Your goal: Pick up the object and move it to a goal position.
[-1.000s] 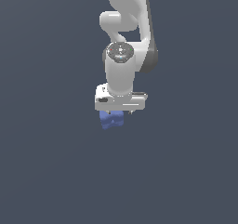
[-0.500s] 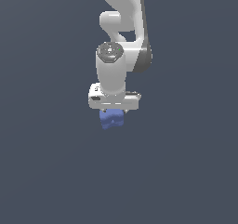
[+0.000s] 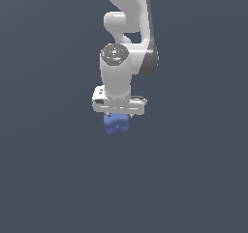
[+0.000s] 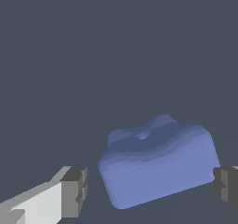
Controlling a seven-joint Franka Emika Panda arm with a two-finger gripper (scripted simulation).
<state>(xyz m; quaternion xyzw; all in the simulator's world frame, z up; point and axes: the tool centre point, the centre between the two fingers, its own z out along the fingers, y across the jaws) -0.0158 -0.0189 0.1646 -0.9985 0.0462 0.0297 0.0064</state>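
The white Panda arm (image 3: 127, 38) hangs straight down over a plain dark grey floor (image 3: 193, 179), its wrist pointing at the ground. Its gripper (image 3: 117, 115) sits right above the blue-violet lumpy block (image 3: 116, 124), which lies on the floor directly beneath. In the wrist view the block (image 4: 158, 165) rests between the two dark fingertips (image 4: 74, 191), its long side running from one pad towards the other. The jaws stand apart: there is a clear gap on one side, while the other pad looks close to touching. No goal marker shows anywhere.
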